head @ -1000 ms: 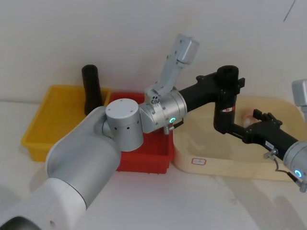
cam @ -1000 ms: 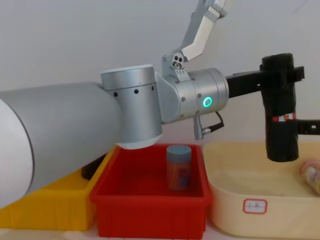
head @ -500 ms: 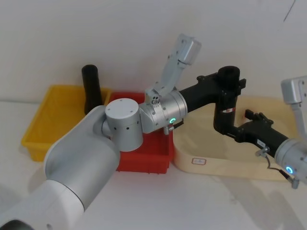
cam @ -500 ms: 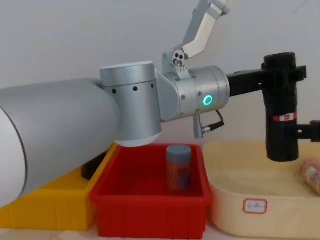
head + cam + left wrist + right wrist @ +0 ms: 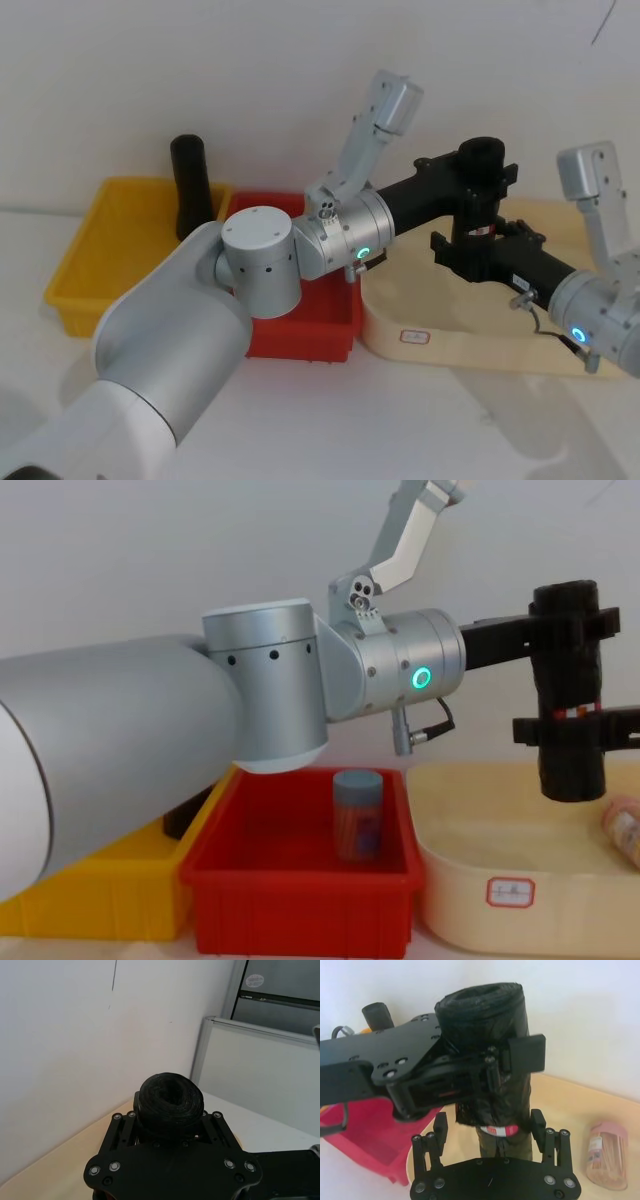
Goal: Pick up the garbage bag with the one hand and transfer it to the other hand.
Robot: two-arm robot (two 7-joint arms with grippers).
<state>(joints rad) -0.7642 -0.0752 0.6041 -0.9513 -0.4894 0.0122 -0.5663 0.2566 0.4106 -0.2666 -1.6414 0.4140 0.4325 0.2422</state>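
Note:
The garbage bag [image 5: 480, 200] is a black roll held upright above the beige tray [image 5: 470, 345]. My left gripper [image 5: 487, 172], on the arm with the green ring, is shut on its upper part [image 5: 570, 625]. The red-and-white label band [image 5: 499, 1130] circles the roll lower down. My right gripper [image 5: 489, 1127], on the arm with the blue ring, is open. Its fingers [image 5: 440, 1132] stand on either side of the roll at the band, with a gap on one side. In the chest view the right gripper [image 5: 572, 725] crosses the roll just below the band. From the left wrist view, the roll's top end [image 5: 170, 1097] is seen.
A red bin [image 5: 310, 340] holds a jar with a grey-blue lid [image 5: 357, 815]. A yellow bin [image 5: 100, 250] at the left holds a plain black roll [image 5: 190, 190]. A jar of sticks [image 5: 606, 1152] lies in the beige tray. A wall stands close behind.
My right gripper has moved leftward to the bag and now straddles it at the label band. The left gripper still holds the bag.

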